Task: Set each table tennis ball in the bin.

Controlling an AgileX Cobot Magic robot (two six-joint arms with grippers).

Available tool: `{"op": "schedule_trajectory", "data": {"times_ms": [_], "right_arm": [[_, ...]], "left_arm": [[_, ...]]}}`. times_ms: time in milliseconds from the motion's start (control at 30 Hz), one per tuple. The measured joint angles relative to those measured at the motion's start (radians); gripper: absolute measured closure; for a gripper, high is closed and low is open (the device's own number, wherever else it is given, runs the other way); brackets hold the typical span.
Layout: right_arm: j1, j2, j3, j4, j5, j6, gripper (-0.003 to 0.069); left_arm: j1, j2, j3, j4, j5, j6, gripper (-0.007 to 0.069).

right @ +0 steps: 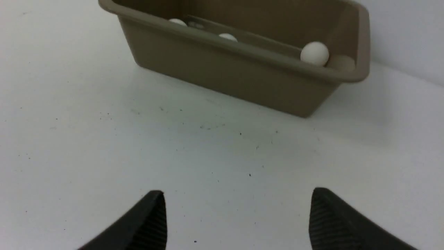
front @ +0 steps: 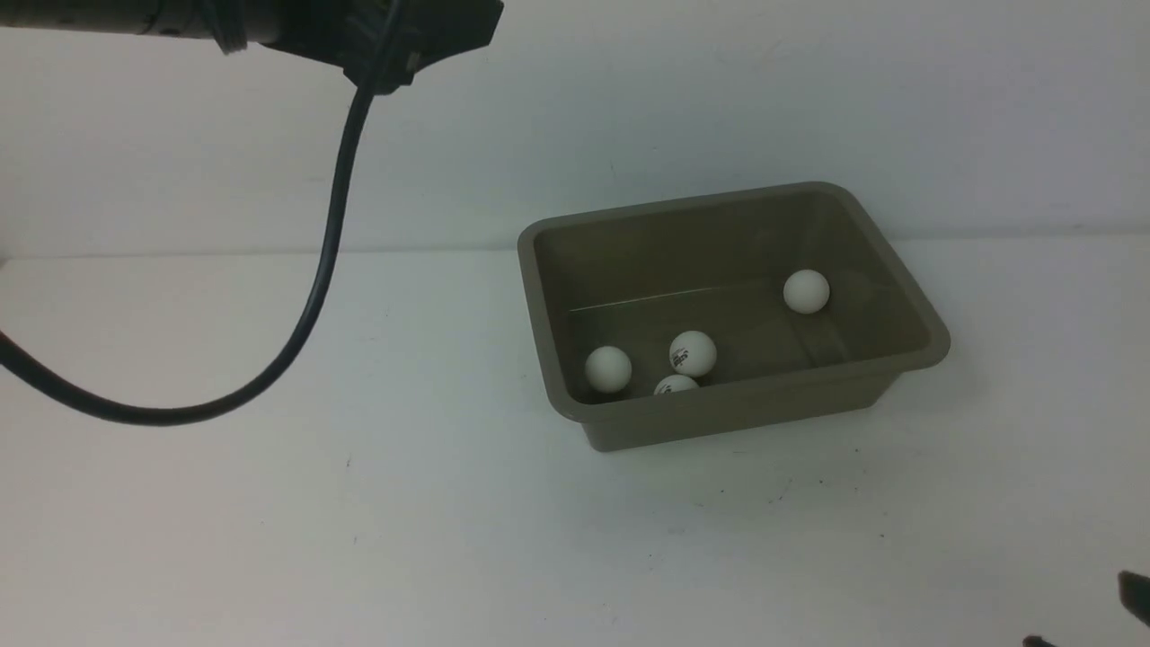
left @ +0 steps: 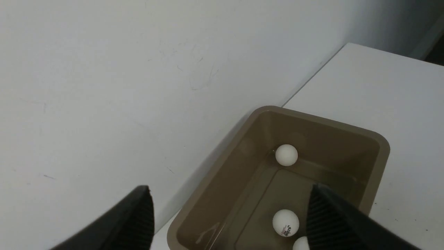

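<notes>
While four balls (front: pixel 693 352) lie in the bin (front: pixel 737 413) | left tool (left: pixel 230 189) apart, empty | right tool (right: pixel 237 191) apart, empty

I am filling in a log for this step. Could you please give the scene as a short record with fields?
bin: taupe plastic tub on the white table
table tennis balls: four, all inside the bin; three toward its left end, one toward its right end
left gripper: open, empty, raised above the bin
right gripper: open, empty, over the table, apart from the bin
task: appears done
</notes>
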Motion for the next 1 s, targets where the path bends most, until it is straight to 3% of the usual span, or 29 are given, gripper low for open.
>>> {"op": "schedule_trajectory", "data": {"times_ms": [167, 400, 733, 1000], "right_arm": [[-0.16, -0.017, 0.0, 0.056, 0.041, 0.0, 0.0158], [-0.203, -0.111, 0.084, 0.13, -0.02, 0.0, 0.0158], [-0.281, -0.239, 0.139, 0.091, -0.02, 0.0, 0.0158], [-0.3, -0.264, 0.139, -0.07, -0.021, 0.0, 0.0158]], "left_arm": [[0.0, 0.0, 0.0, -0.005, 0.012, 0.0, 0.0093], [0.0, 0.0, 0.0, -0.007, 0.013, 0.0, 0.0093], [0.0, 0.0, 0.0, -0.007, 0.023, 0.0, 0.0093], [0.0, 0.0, 0.0, -0.007, 0.029, 0.0, 0.0093]]}}
